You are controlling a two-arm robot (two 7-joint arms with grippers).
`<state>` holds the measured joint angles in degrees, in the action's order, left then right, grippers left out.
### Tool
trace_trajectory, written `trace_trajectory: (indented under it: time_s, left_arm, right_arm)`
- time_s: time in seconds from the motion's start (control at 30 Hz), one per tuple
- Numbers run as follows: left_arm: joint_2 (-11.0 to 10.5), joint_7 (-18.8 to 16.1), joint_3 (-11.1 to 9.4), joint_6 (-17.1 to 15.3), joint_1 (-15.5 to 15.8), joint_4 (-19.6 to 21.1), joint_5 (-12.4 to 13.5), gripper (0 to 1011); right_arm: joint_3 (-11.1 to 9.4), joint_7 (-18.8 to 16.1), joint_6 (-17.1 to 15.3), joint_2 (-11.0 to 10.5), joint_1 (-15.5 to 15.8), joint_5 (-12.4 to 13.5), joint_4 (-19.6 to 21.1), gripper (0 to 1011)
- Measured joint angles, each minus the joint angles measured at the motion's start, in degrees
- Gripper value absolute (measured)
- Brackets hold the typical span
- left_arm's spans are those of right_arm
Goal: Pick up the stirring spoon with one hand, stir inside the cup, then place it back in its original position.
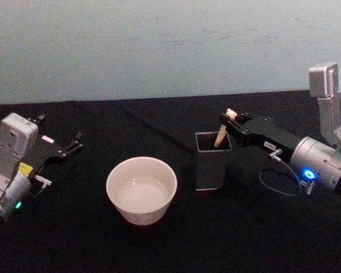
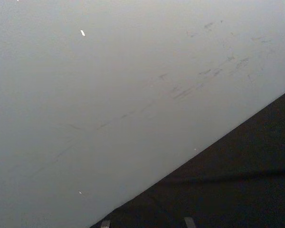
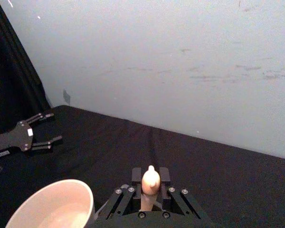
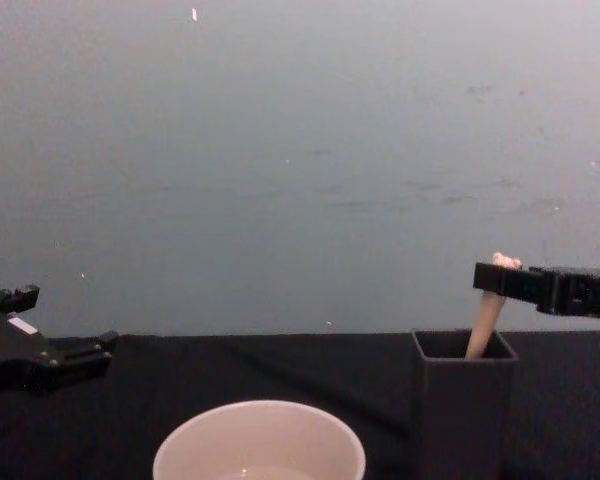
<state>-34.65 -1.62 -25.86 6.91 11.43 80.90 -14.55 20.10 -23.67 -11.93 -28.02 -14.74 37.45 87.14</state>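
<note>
Right gripper (image 1: 232,118) is clamped on the top of the stirring spoon (image 1: 220,136) handle, just below the bear head; pads (image 3: 136,175) sit either side of the handle in the right wrist view. Spoon stands tilted in the dark sq. holder (image 1: 210,170), bowl end hidden inside. Cup (image 1: 139,215) sits to the holder's left, near but apart. Left gripper (image 1: 61,129) is parked at the left of the table (image 1: 244,239), fingers spread.

Step in hand (judged): extraction. Lift approx. vertical until the bowl clears the holder rim, w/o dragging the wall, since the holder may tip. Then translate over cup centre.
</note>
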Motion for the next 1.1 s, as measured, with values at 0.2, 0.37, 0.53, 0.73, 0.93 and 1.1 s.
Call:
trace_trajectory:
  time_s: [0.2, 0.37, 0.53, 0.73, 0.93, 1.1]
  left_arm:
    - [0.0, 0.0, 0.0, 0.0, 0.0, 0.0, 0.0, 1001]
    - [0.0, 0.0, 0.0, 0.0, 0.0, 0.0, 0.0, 1001]
    - [0.0, 0.0, 0.0, 0.0, 0.0, 0.0, 0.0, 1002]
    - [0.0, 0.0, 0.0, 0.0, 0.0, 0.0, 0.0, 1001]
    - [0.0, 0.0, 0.0, 0.0, 0.0, 0.0, 0.0, 1001]
    - [0.0, 0.0, 0.0, 0.0, 0.0, 0.0, 0.0, 1001]
  right_arm:
    - [-0.33, -0.03, 0.1, -0.9, 0.29, 1.68, 1.26, 216]
    - [-0.52, 0.05, 0.03, -1.49, 0.44, 2.82, 2.03, 216]
    - [-0.91, 0.51, -0.03, -2.4, 0.5, 4.67, 3.2, 216]
    - [-1.32, 1.31, 0.12, -3.0, 0.55, 5.97, 4.1, 216]
    - [-1.76, 2.34, 0.55, -3.29, 0.47, 7.32, 4.7, 216]
    - [-2.36, 3.09, 0.78, -3.46, 0.24, 8.77, 5.32, 216]
